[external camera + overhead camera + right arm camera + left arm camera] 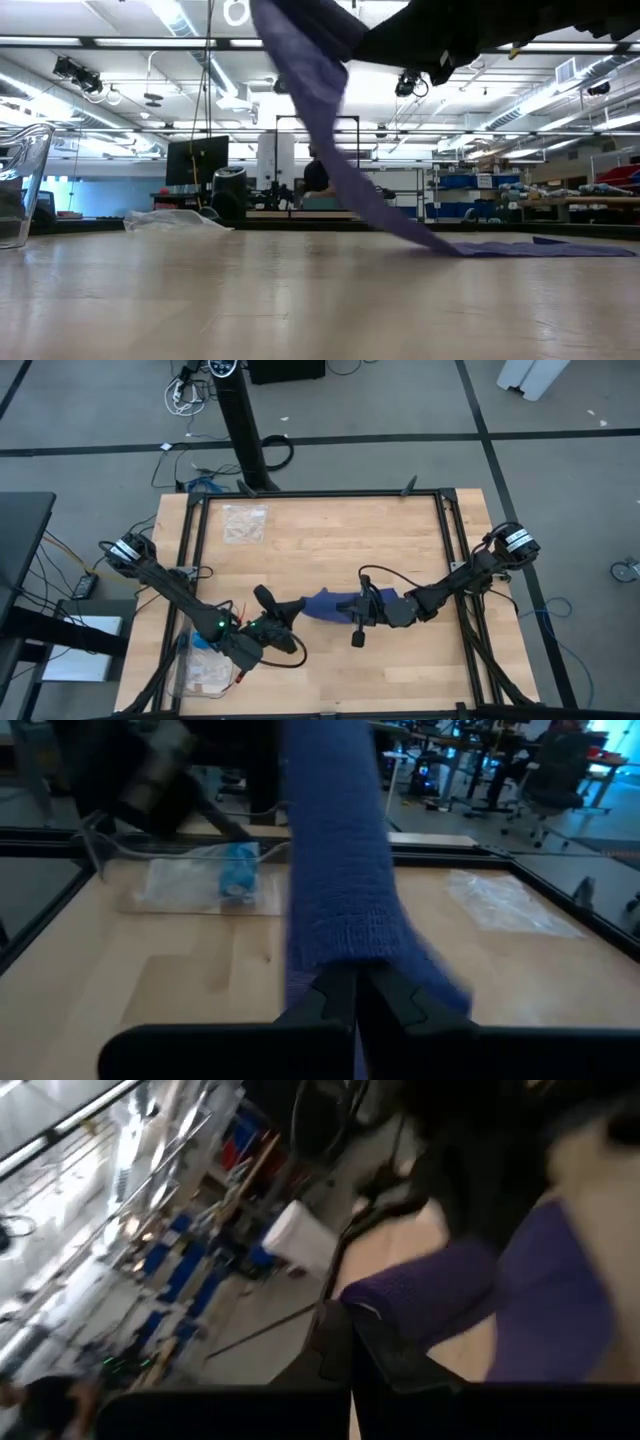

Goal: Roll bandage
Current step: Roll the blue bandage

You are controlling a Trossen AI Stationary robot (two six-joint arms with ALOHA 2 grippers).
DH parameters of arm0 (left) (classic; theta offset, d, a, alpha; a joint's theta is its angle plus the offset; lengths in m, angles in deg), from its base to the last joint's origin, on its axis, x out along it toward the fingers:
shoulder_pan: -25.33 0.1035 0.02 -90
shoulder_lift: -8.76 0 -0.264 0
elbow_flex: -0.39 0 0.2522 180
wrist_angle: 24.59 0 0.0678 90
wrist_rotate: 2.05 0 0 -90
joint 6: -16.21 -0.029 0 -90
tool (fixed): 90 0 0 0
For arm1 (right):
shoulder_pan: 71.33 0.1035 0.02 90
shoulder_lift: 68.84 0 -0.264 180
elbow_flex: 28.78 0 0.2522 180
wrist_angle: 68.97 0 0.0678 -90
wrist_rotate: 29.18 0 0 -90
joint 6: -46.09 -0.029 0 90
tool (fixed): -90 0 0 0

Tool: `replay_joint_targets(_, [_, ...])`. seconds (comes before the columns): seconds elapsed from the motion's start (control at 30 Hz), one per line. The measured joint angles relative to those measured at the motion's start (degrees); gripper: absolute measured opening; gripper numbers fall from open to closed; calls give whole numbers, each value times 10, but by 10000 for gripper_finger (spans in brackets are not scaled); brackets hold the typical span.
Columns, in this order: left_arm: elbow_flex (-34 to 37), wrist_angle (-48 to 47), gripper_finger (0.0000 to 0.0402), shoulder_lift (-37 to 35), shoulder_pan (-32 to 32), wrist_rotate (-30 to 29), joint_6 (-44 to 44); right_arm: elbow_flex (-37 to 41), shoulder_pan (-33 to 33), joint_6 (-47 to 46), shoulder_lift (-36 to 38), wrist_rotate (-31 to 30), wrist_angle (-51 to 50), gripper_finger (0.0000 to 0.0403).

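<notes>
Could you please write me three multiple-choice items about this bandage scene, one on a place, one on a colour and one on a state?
1. Where does the bandage lie on the table?
A. between the two end effectors
B. at the far edge
C. inside a plastic bag

2. What colour is the bandage?
A. white
B. dark navy blue
C. green

3. How is the right end effector?
A. wide open, apart from the bandage
B. shut on the bandage
C. out of view

Answers:
1 A, the high view shows it stretched from the left end effector to the right one.
2 B, every view shows navy fabric.
3 B, the right wrist view shows its fingers closed on the strip.
</notes>
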Motion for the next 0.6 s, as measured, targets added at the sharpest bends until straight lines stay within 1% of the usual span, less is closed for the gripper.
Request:
replay_joint_targets(0.17, [-50, -14, 3, 2, -1, 62, 24, 0, -2, -1, 0, -4, 15, 1])
replay_joint_targets(0.27, [-55, -22, 4, 2, -1, 88, 45, 0, -4, 0, 0, -7, 25, 1])
replay_joint_targets(0.33, [-54, -42, 5, 3, -1, 74, 63, 0, -3, 7, 0, -15, 25, 1])
replay_joint_targets(0.47, [-54, -101, 5, 2, -2, 9, 123, 0, 3, 11, 0, -17, 23, 0])
replay_joint_targets(0.6, [-53, -190, 6, 2, -1, -1, 224, 0, 8, 14, 0, -9, 20, 0])
